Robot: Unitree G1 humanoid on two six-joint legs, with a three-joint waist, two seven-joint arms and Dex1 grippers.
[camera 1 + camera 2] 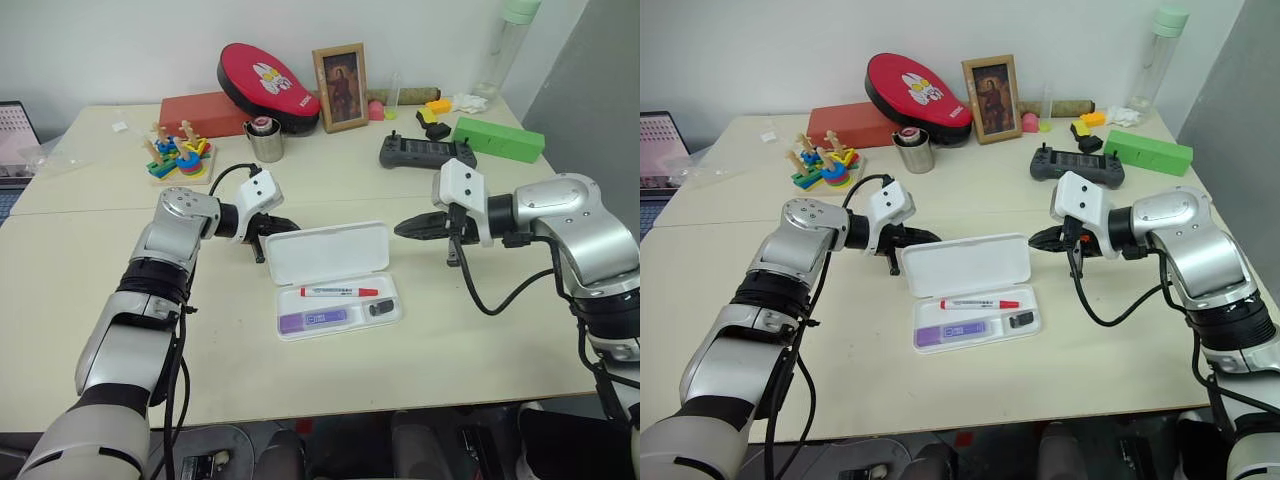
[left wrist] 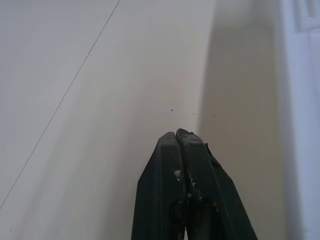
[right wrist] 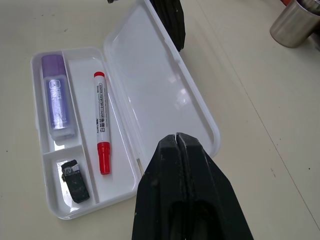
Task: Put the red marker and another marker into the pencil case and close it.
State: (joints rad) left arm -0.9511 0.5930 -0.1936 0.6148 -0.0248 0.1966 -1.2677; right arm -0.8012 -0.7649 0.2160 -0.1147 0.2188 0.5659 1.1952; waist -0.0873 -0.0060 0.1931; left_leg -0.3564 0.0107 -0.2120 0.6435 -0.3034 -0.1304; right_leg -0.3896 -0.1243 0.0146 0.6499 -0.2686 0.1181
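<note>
- The case [image 1: 340, 285] lies open near the middle of the tabletop, closer to the front edge than the back. Its tray faces me, and its lid [image 1: 328, 252] leans back at a slant behind it.
- The red marker [image 3: 101, 130] lies in the tray's long back compartment, next to the hinge. The purple marker [image 3: 57, 95] fills the front compartment. A small black block [image 3: 74, 181] sits in the little pocket at the tray's right end. Both markers look fully inside, so I judge only the closing is left.
- The case looks like thin, hard, glossy plastic: light, stiff and slippery. A push from one side would likely slide it across the table instead of swinging the lid.
- I would not pinch the lid, because its raised far edge is easy for my fingers to get behind. I would rather hook a tip under its far long edge, near the middle, and roll it over the hinge while my other hand steadies the tray's front rim.
- A snap closure probably needs a firm press on the front lip, done gently since thin plastic can flex or crack.
- My left gripper [image 1: 283, 226] is clamped tight on nothing, its tips just beside the lid's back-left corner.
- My right gripper [image 1: 404, 228] is also pressed together and empty, hovering just off the lid's right end.
</note>
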